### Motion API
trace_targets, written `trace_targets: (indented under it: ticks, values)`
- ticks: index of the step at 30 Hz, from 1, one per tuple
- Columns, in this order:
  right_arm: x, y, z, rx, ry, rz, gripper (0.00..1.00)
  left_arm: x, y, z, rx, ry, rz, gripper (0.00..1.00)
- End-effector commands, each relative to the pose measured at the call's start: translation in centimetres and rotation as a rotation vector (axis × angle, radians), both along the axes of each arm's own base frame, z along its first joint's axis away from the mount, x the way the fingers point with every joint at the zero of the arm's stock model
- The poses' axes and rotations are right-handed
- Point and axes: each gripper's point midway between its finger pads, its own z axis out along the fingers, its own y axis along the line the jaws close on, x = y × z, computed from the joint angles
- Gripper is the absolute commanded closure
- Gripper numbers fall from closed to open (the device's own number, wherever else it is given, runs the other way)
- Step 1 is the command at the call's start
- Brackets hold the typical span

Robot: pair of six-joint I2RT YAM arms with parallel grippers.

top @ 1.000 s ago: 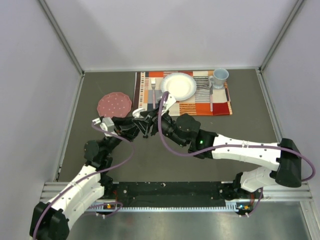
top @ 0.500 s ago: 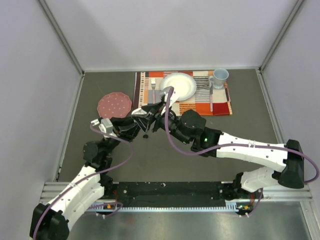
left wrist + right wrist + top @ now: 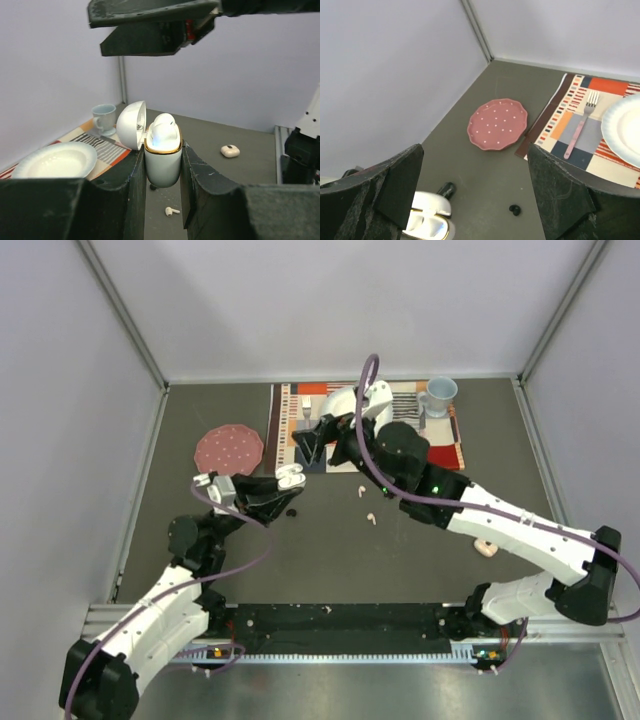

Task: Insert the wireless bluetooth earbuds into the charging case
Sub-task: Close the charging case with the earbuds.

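Observation:
My left gripper (image 3: 161, 167) is shut on a white, gold-rimmed charging case (image 3: 162, 160) and holds it upright above the table with its lid (image 3: 131, 125) swung open. A white earbud (image 3: 162, 126) sits in its mouth. My right gripper (image 3: 314, 445) hangs open and empty above and behind the case (image 3: 291, 477); in its own view the case (image 3: 427, 222) lies low on the left. Loose on the table are a white earbud (image 3: 357, 490), a pale pink earbud (image 3: 369, 517) and a black earbud (image 3: 291, 510).
A pink dotted plate (image 3: 228, 448) lies at the back left. A patterned placemat (image 3: 440, 450) carries a white plate (image 3: 52, 160), a fork (image 3: 577, 132) and a blue cup (image 3: 438, 393). A pale pink case (image 3: 484, 547) rests under the right arm.
My right gripper has opened wide and pulled up and back from the case. A white earbud now sits in the case, and the loose buds under the arm have come into view.

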Motion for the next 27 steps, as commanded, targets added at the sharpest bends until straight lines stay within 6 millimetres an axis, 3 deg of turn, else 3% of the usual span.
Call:
trace_targets:
  ticks: [1,2,6,14,27]
  values:
    - [0.1,-0.4,-0.5,-0.035,0.103,0.047,0.15,-1.8,-1.4,2.0,0.053,-0.102,-0.129,1.0]
    - [0.7,-1.0,-1.1,-0.046,0.149,0.037,0.14,-2.3,-1.6,2.1,0.071,-0.116,-0.162,1.0]
    - [-0.1,-0.2,-3.0,-0.071,0.224,0.147,0.14,-2.9,-2.2,2.3,0.103,-0.13,-0.225,1.0]
    - [-1.1,0.5,-5.6,-0.107,0.282,0.203,0.14,-2.7,-2.7,2.2,0.114,-0.124,-0.245,1.0]
    - [-2.3,0.2,-7.9,-0.136,0.331,0.245,0.13,-1.8,-2.5,2.6,0.085,-0.107,-0.19,1.0]
